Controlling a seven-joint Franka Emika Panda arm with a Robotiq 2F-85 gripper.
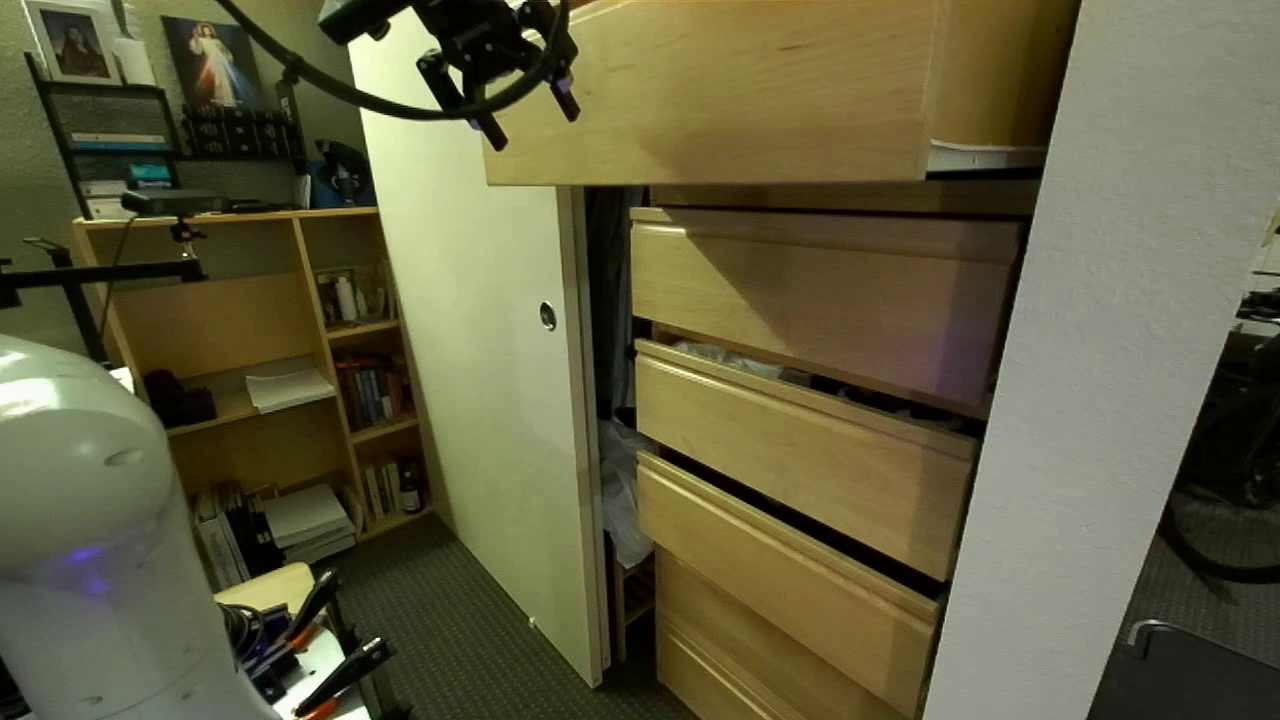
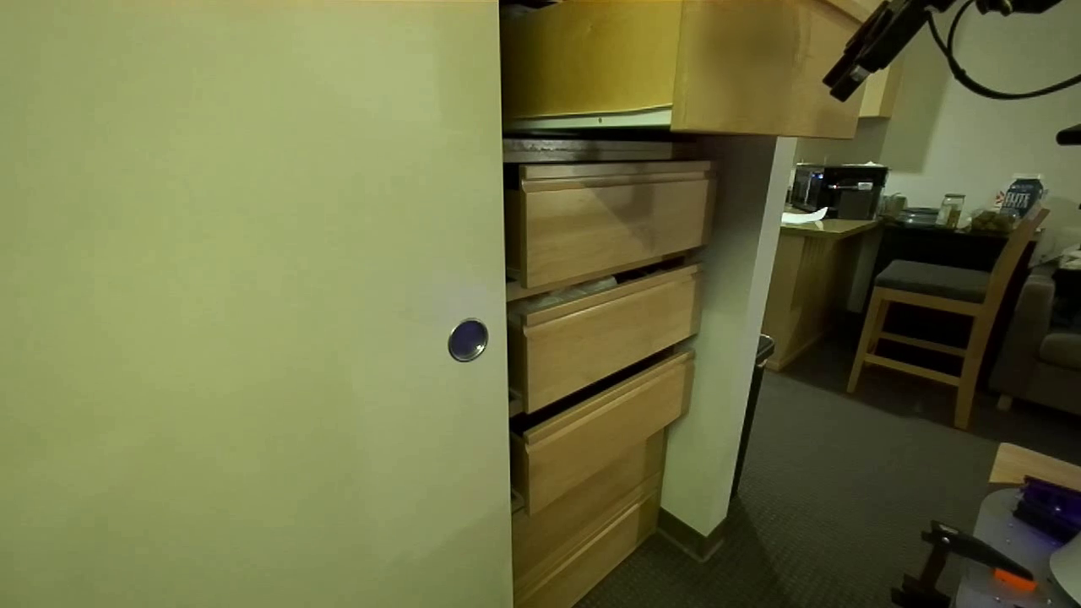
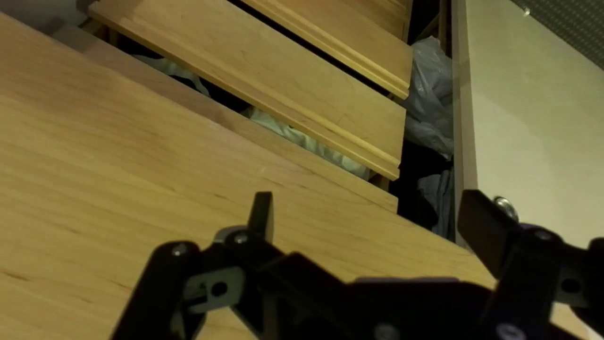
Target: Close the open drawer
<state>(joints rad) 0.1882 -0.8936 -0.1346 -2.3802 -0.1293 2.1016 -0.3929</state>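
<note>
Top drawer [image 1: 750, 95]: smooth grained wood; bag [image 3: 432, 94]: crinkled plastic; wall [image 1: 1120, 320]: rough.

OK so in an exterior view the open drawer [image 1: 730, 95] juts out between 12 and 1 o'clock, with the gripper [image 1: 532, 125] at 11, before its front; can't tell if they touch. The other drawers [image 1: 800, 470] are stacked below it, at 6. Off that stack, the door [image 1: 480, 330] is at 9, the wall [image 1: 1100, 330] at 3, and a plastic bag [image 1: 624, 505] is in the gap between door and drawers. Bookcase [image 1: 220, 320] is farther out at 9 with papers [image 1: 290, 388] in it, robot arm [image 1: 90, 530] in front at 8. Also, in an exterior view: chair [image 2: 937, 280] at 3, past the wall.
</note>
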